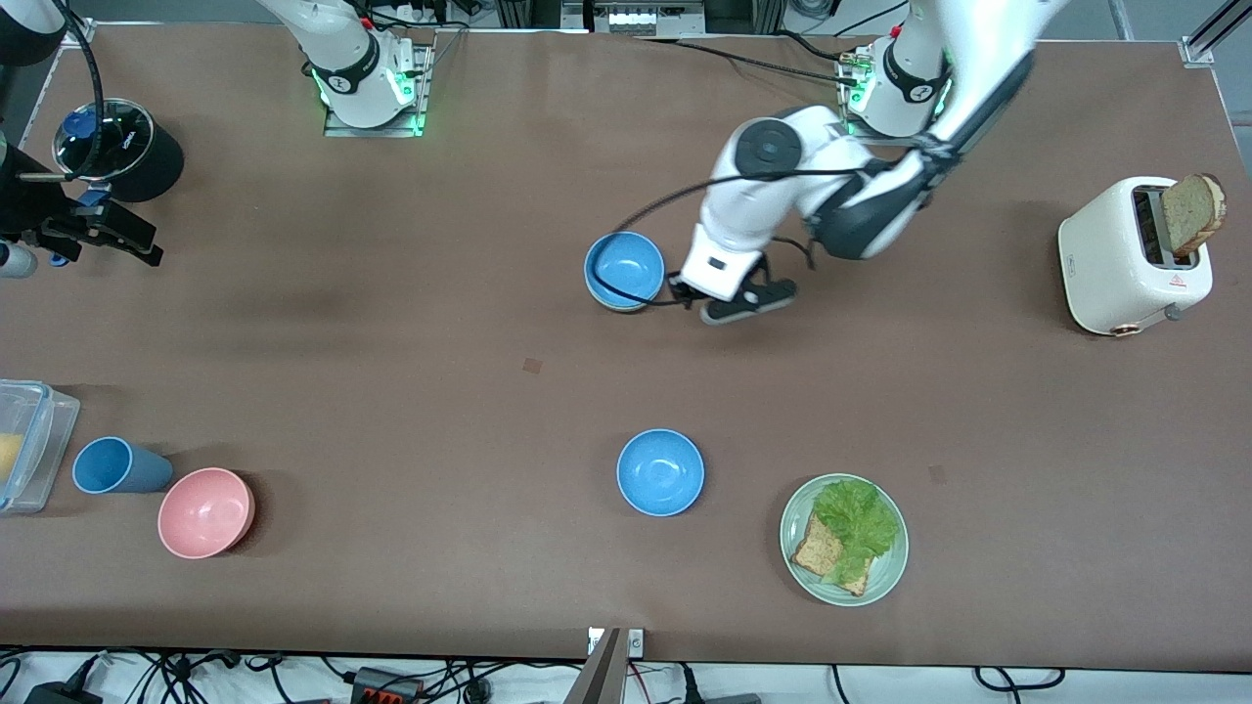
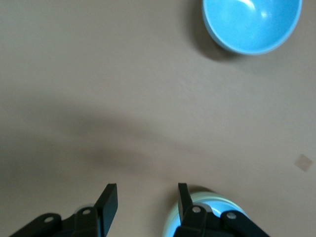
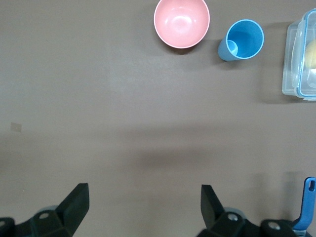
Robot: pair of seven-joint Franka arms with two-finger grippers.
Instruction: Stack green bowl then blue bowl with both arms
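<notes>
A sky-blue bowl (image 1: 624, 269) sits nested in the pale green bowl (image 1: 618, 306), of which only a rim edge shows, in the middle of the table. My left gripper (image 1: 732, 305) is open and empty just beside this stack, toward the left arm's end. In the left wrist view its fingers (image 2: 183, 200) stand apart, one next to the green bowl's rim (image 2: 170, 224). A second blue bowl (image 1: 660, 472) stands alone nearer the front camera; it also shows in the left wrist view (image 2: 252, 22). My right gripper (image 1: 98, 227) waits open and empty at the right arm's end of the table (image 3: 143, 195).
A pink bowl (image 1: 205, 511), a blue cup (image 1: 115, 465) and a clear container (image 1: 24, 445) stand at the right arm's end. A pale-green plate (image 1: 885, 577) with lettuce and bread lies beside the lone blue bowl. A white toaster (image 1: 1125, 259) holds bread. A black pot (image 1: 122, 149) stands near the right gripper.
</notes>
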